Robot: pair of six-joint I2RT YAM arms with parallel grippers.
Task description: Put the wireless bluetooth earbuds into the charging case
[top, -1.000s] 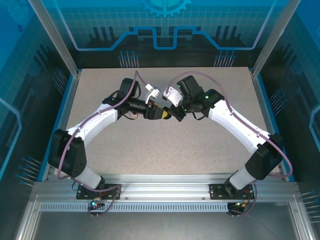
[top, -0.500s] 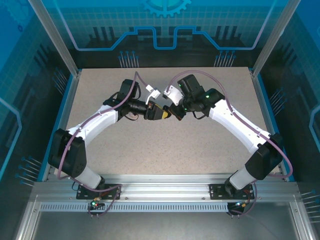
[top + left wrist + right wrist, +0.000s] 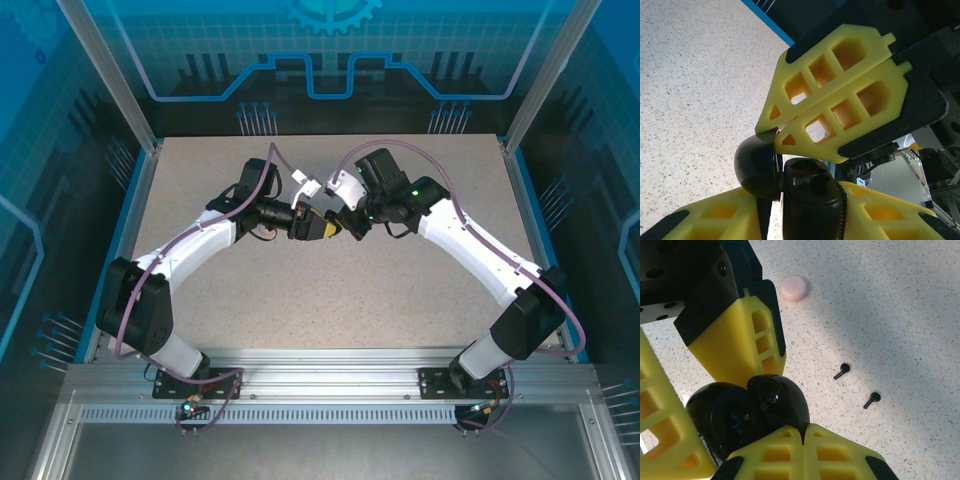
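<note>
A black charging case (image 3: 330,229) is held above the middle of the table, my left gripper (image 3: 318,228) shut on its body (image 3: 810,195). Its domed lid (image 3: 756,167) is swung open to one side. My right gripper (image 3: 805,430) is shut, and its joined tips (image 3: 769,134) rest on the lid's rim (image 3: 782,400). The case's inner wells (image 3: 727,422) look dark, and I cannot tell what is in them. Two black earbuds (image 3: 842,371) (image 3: 872,399) lie apart on the tabletop below and to the right of the case.
A closed round pale pink case (image 3: 793,288) lies on the speckled table, beyond the left gripper's yellow finger (image 3: 742,347). Blue rails border the table (image 3: 420,300) on its left and right edges, with a metal frame at the near edge.
The left jaws have tightened a little on the case. Both grippers stay together at the table's middle, and the arms have barely shifted.
</note>
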